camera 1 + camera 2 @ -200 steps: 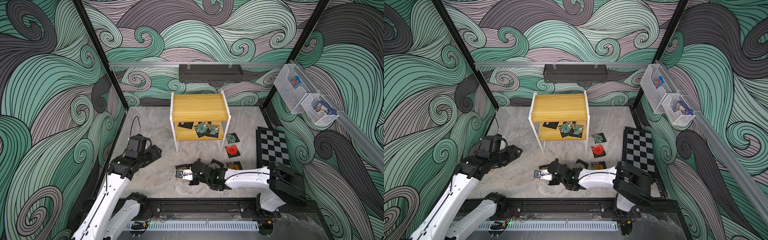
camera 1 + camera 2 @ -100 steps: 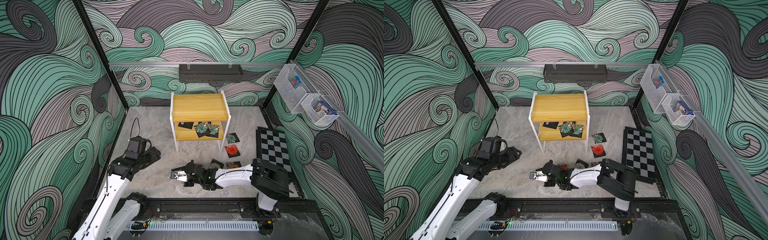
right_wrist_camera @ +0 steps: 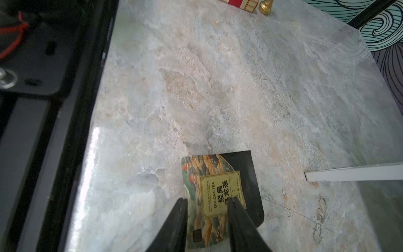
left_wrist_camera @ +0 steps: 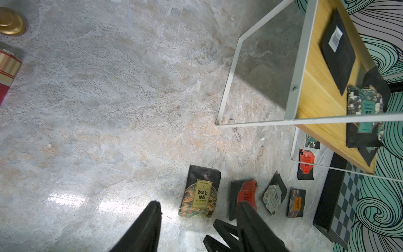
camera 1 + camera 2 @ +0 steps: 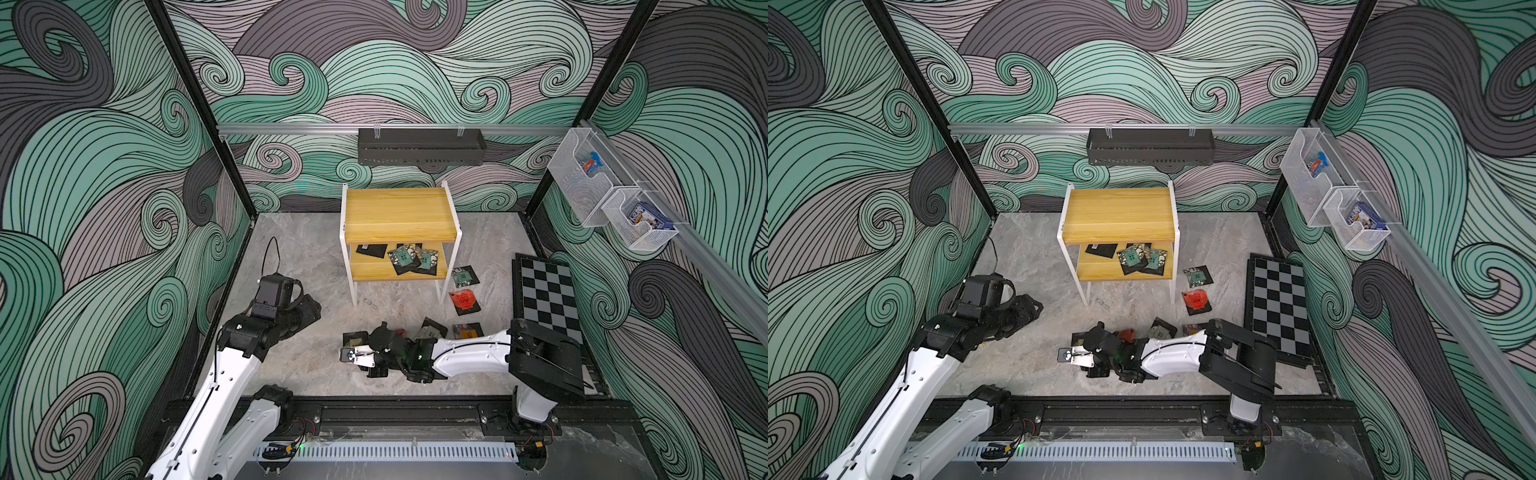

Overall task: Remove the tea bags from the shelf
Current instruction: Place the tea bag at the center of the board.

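Your right pincer point(image 3: 207, 200) is low over the table point(image 5: 299, 257), near its front edge. Its jaws stand apart, one on each side of the oolong tea bag point(image 3: 218, 181). This sachet lies flat on the table with its label up, and nothing squeezes it. I judge that the step in hand is to lay it down there.

The place makes sense: it is well apart from the shelf point(image 5: 399, 208), next to the other sachets on the table, so the way to the lower board point(image 5: 374, 270) is free.

On that board you have at least 3 tea bags point(image 5: 403, 257): 1 with the black back up and 2 overlapping teal ones. So the task is not finished.

Your left pincer point(image 4: 199, 205) hangs open and empty beside the shelf, clear of the right arm.
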`<state>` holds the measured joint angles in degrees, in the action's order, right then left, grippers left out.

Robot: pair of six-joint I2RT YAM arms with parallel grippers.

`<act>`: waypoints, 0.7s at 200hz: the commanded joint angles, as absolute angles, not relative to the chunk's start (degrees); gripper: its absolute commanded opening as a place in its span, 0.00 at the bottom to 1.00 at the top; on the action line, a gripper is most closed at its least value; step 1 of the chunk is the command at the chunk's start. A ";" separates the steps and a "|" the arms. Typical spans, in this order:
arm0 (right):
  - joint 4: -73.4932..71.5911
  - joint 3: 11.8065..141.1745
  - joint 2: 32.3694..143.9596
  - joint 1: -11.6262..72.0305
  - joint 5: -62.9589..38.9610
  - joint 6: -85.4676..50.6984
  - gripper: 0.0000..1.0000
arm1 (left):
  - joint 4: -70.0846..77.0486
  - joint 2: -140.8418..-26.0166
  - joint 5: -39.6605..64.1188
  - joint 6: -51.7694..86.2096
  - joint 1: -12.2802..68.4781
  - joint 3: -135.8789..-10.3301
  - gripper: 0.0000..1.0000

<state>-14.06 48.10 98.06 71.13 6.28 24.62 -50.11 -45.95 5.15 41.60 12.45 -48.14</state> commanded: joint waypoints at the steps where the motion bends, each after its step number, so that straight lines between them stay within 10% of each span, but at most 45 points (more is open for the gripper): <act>1: -13.28 48.51 94.97 71.72 5.46 24.76 0.39 | -49.66 -46.32 4.86 41.31 11.87 -48.48 0.59; 140: -3.52 46.77 78.36 70.95 8.22 18.33 0.42 | -45.54 -51.22 10.44 38.86 11.69 -52.74 0.59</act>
<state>-6.46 48.03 81.69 71.33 7.31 21.06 -47.24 -50.22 8.64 40.66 12.12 -49.17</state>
